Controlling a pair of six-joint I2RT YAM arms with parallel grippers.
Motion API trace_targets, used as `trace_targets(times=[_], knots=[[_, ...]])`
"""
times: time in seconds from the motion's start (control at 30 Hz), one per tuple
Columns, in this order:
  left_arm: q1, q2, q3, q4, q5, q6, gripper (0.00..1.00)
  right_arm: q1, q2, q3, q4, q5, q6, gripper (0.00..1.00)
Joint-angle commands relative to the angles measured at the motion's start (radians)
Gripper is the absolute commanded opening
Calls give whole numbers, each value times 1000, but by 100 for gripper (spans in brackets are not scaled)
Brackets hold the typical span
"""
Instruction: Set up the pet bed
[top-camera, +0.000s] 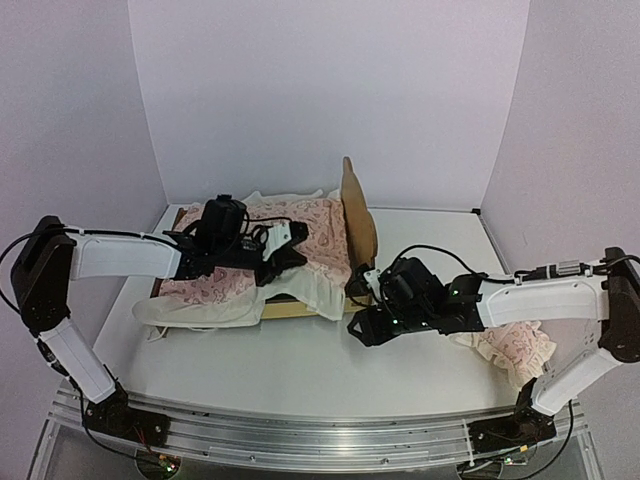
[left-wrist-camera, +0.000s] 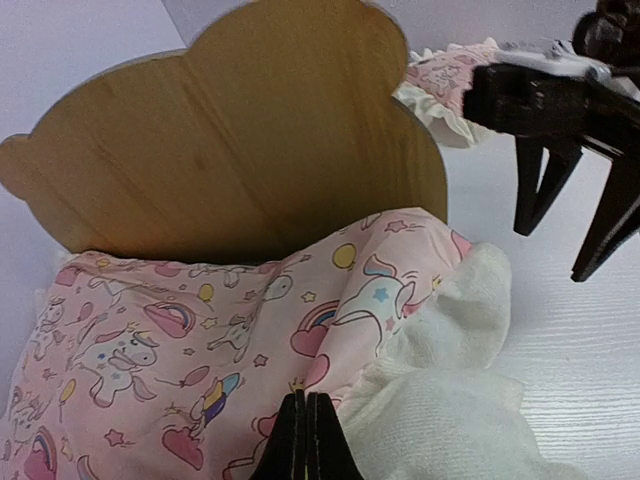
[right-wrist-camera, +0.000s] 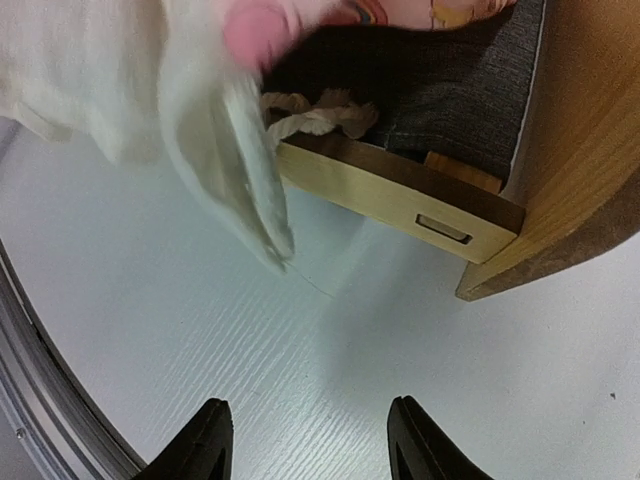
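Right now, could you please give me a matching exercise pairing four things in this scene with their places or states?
1 quilt
2 pillow
3 right gripper
4 left gripper

A open above the bare table
B draped over the pet bed
C shut
D lying on the table, off the bed

Pairs: 1-B, 2-D, 3-A, 4-C

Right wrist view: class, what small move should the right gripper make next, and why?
Probably ease forward and pinch the drooping white edge of the quilt. The right gripper is open and empty over the table, and the quilt hangs off the side rail of the pet bed, underside showing, not lying flat.
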Motion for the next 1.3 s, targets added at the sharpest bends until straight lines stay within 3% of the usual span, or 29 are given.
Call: trace_targets(times=[0.0,0.33,0.73,1.27], knots=[[58,-70,63,-59,77,-110,0,5,-38,49,32,-57,-66,55],[128,-104,99,-36,49,-220,0,5,17,200,-7,-2,-99,50],[155,-127,85,14,-27,-166,0,5,174,344,-10,167,-115,26],[164,-133,61,51,-29,-146,0,2,316,451,13,126,-88,33]])
